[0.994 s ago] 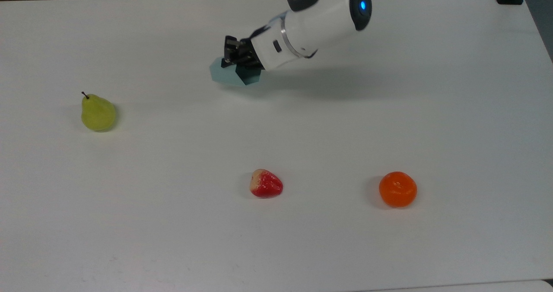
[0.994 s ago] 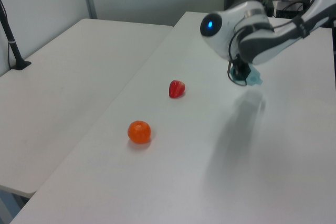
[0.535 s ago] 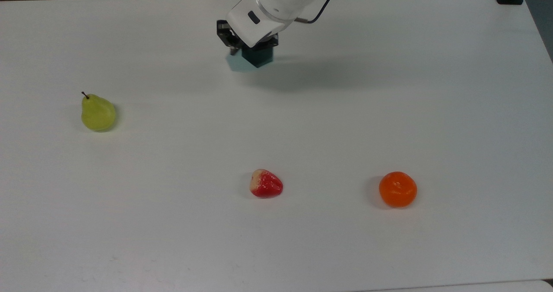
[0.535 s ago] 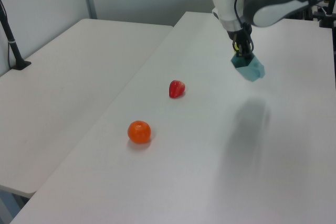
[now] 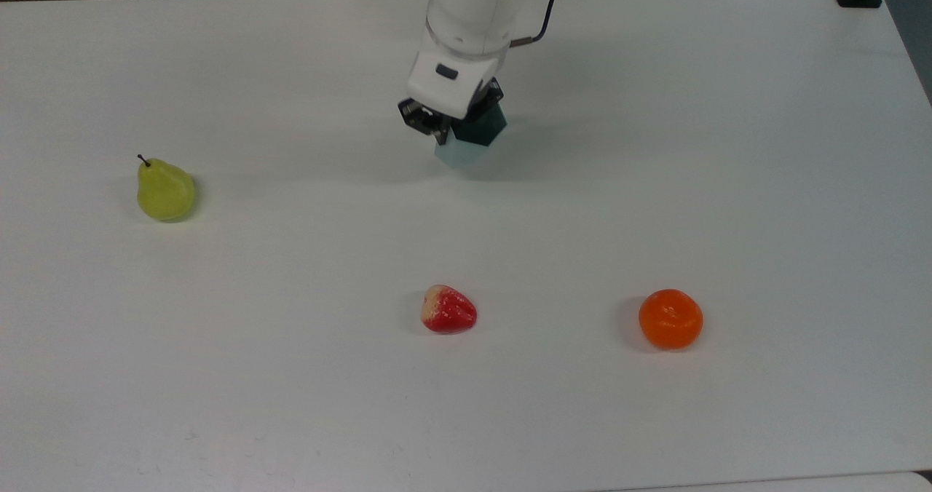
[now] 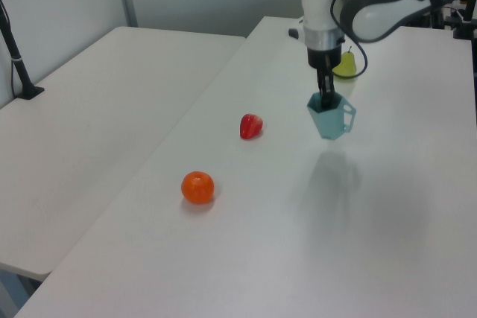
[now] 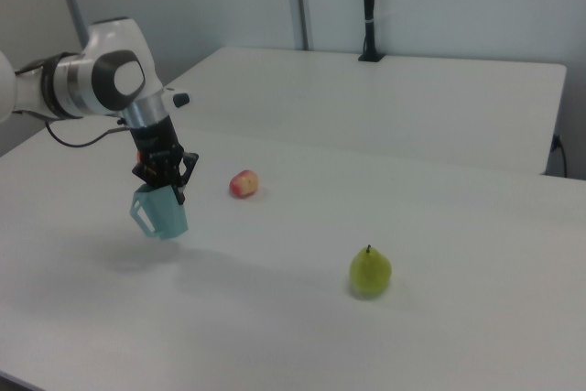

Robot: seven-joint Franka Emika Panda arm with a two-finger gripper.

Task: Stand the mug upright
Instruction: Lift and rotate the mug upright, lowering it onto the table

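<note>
The pincer [image 6: 325,99] is clenching the rim of the mug [image 6: 332,117] and holding it in the air above the counter [image 5: 655,186], rim uppermost and slightly tilted, a small handle showing on its side in the left view. In the top view the mug [image 5: 472,141] is hanging at about 12 o'clock from the strawberry [image 5: 448,309], with the pear [image 5: 165,190] sitting well apart toward 9 o'clock and the orange [image 5: 670,319] lying toward 4 o'clock. The mug's shadow is falling on the counter beneath it.
</note>
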